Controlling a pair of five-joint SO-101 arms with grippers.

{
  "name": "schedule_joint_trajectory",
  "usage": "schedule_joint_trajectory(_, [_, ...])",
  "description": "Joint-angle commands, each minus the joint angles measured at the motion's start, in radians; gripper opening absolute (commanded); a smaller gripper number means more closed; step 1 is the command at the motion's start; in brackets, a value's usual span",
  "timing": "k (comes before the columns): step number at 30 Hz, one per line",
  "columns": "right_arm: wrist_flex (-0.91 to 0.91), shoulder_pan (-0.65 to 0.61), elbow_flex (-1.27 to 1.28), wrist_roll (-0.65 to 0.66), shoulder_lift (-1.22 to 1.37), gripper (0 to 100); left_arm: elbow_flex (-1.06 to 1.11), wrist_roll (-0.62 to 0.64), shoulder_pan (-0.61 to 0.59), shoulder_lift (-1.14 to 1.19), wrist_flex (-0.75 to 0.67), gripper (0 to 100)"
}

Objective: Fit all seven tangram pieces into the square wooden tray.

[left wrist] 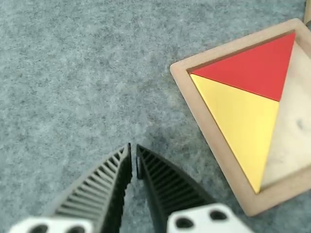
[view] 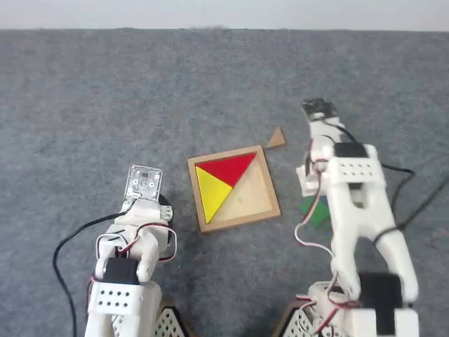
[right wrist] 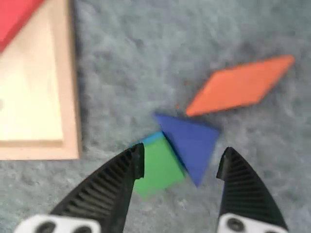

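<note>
— Between the two arms, on the grey mat (view: 105,91), what do we find?
— We find the square wooden tray (view: 249,198), turned slightly askew. A red triangle (view: 230,168) has its long side along the far rim, and a yellow triangle (view: 210,191) has its long side along the left rim. Both tips point to the centre. The right half is bare.
— Which step are we at?
— We judge it the third pick. Right of the tray, the right gripper (right wrist: 183,151) hangs open above a blue triangle (right wrist: 190,138) touching a green piece (right wrist: 158,167). An orange parallelogram (right wrist: 240,86) lies just beside them, its long axis leading away from the tray. Next, we think, the gripper must lower and close on one piece alone.
— And elsewhere?
— A small tan triangle (view: 276,138) lies just beyond the tray's far right corner. The left gripper (left wrist: 133,148), left of the tray, is closed on nothing.
</note>
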Motion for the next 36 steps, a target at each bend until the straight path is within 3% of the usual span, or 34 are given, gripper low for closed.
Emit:
schedule_joint_trajectory(1, [-0.002, 0.070, 0.020, -0.038, -0.116, 26.0, -0.008, 0.006, -0.005, -0.014, 0.005, 2])
schedule_joint_trajectory(7, [-0.030, 0.088, 0.009, -0.169, -0.019, 26.0, -0.008, 0.006, -0.005, -0.014, 0.005, 2])
schedule_joint_trajectory(17, [-0.117, 0.099, -0.186, -0.230, 0.335, 25.9, -0.008, 0.006, -0.005, -0.014, 0.005, 2])
schedule_joint_trajectory(25, [-0.110, 0.101, -0.387, -0.227, 0.518, 25.7, -0.008, 0.006, -0.005, -0.014, 0.005, 2])
schedule_joint_trajectory(33, [-0.101, 0.116, -0.459, -0.224, 0.533, 25.8, -0.008, 0.006, -0.005, -0.014, 0.005, 2])
schedule_joint_trajectory(36, [-0.024, 0.124, -0.486, -0.129, 0.518, 25.9, -0.008, 0.006, -0.005, -0.014, 0.005, 2])
